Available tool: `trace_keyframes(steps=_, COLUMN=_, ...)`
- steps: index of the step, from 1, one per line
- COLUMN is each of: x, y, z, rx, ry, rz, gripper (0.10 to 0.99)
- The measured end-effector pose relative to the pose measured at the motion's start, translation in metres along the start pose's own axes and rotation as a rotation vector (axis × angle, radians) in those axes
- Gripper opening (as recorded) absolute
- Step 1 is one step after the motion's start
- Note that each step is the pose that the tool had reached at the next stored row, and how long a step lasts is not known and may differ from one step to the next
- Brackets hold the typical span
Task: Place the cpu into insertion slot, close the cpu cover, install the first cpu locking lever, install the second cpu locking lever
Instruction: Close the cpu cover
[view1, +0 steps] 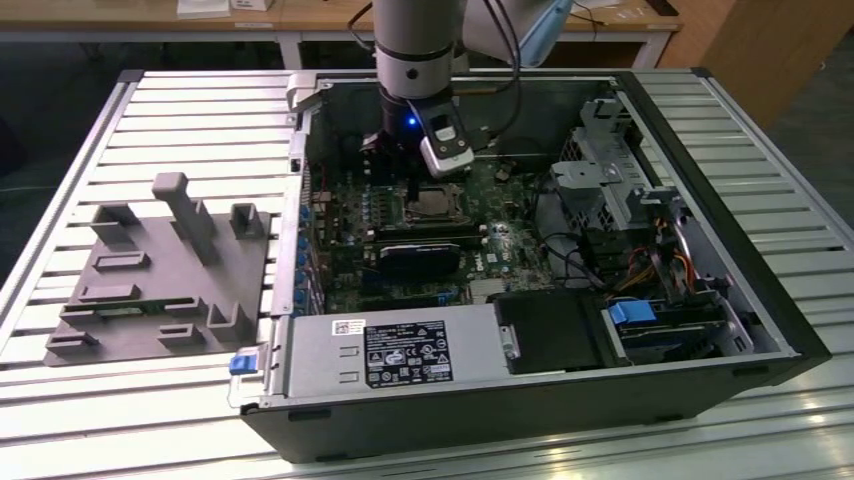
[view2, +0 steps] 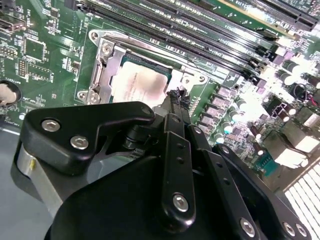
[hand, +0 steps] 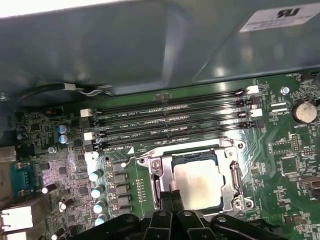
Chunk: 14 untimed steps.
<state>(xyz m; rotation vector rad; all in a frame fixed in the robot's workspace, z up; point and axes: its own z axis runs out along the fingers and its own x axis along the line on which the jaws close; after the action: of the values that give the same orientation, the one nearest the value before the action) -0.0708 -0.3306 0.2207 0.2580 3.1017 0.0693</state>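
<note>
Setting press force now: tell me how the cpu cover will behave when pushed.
The cpu cover looks like thin sheet metal around a large window, so it probably flexes slightly. It lies flat around the cpu, so tipping seems unlikely. Its shiny surface may let the claw slip.

Green board (hand: 280, 165), silver-grey cpu (hand: 198, 184) with pale tan smudge, silver cover (hand: 235, 175), black gripper (hand: 170, 197), black memory slots (hand: 170, 120) with white ends, grey supply (view1: 320, 350) with black label (view1: 407, 355), blue tab (view1: 243, 362), silver slatted table (view1: 200, 110)

No print on the power-supply label (view1: 407, 355) can be made out.
</note>
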Motion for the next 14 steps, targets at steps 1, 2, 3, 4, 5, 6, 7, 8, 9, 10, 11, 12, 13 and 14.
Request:
trace_keyframes(steps=1, x=0.0000, y=0.0000, z=-0.0012, rx=0.000, ry=0.0000, rz=0.000, gripper=0.102)
trace_keyframes(steps=2, x=-0.0001, y=0.0001, z=-0.0021, rx=0.000, ry=0.0000, rz=0.000, gripper=0.102)
trace_keyframes(steps=3, x=-0.0001, y=0.0002, z=-0.0030, rx=0.000, ry=0.0000, rz=0.000, gripper=0.102)
trace_keyframes(steps=4, x=-0.0001, y=0.0002, z=-0.0037, rx=0.000, ry=0.0000, rz=0.000, gripper=0.102)
trace_keyframes(steps=5, x=-0.0001, y=0.0002, z=-0.0037, rx=0.000, ry=-0.0001, rz=0.000, gripper=0.102)
trace_keyframes(steps=6, x=-0.0003, y=0.0002, z=-0.0037, rx=0.000, ry=-0.0001, rz=0.000, gripper=0.102)
trace_keyframes(steps=7, x=-0.0010, y=0.0004, z=-0.0037, rx=0.000, ry=0.0000, rz=0.000, gripper=0.102)
trace_keyframes(steps=8, x=-0.0025, y=0.0006, z=-0.0037, rx=0.000, ry=0.0001, rz=0.000, gripper=0.102)
trace_keyframes(steps=9, x=-0.0047, y=0.0010, z=-0.0036, rx=0.000, ry=0.0001, rz=0.000, gripper=0.102)
trace_keyframes(steps=10, x=-0.0075, y=0.0014, z=-0.0035, rx=0.000, ry=0.0001, rz=0.000, gripper=0.102)
trace_keyframes(steps=11, x=-0.0109, y=0.0020, z=-0.0034, rx=0.000, ry=0.0003, rz=0.000, gripper=0.102)
trace_keyframes(steps=12, x=-0.0143, y=0.0026, z=-0.0033, rx=0.000, ry=0.0005, rz=0.000, gripper=0.102)
trace_keyframes(steps=13, x=-0.0175, y=0.0031, z=-0.0032, rx=0.000, ry=0.0006, rz=0.000, gripper=0.102)
trace_keyframes(steps=14, x=-0.0206, y=0.0036, z=-0.0031, rx=0.000, ry=0.0007, rz=0.000, gripper=0.102)
